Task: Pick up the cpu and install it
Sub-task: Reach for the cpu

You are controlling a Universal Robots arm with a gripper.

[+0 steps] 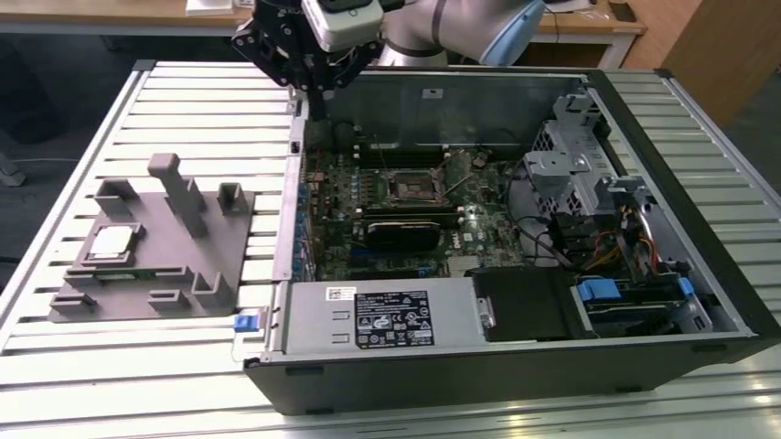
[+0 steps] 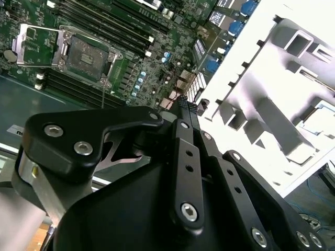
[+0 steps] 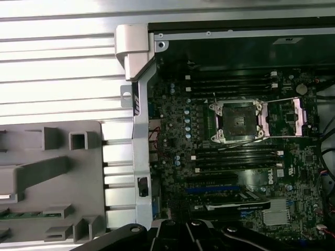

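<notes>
Lying open, the case (image 1: 488, 389) bears a white label (image 1: 388, 315), its print too small to read. The gripper (image 1: 313, 99) hangs above one corner; it stands nearly shut. The cpu (image 1: 110, 242) rests on the tray (image 1: 171, 249) beside the case.

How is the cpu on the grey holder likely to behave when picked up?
The cpu looks thin and flat, so probably stiff and light. Its silvery top looks smooth, perhaps slippery. Lying flat on the grey holder, it seems unlikely to roll or tip.
</notes>
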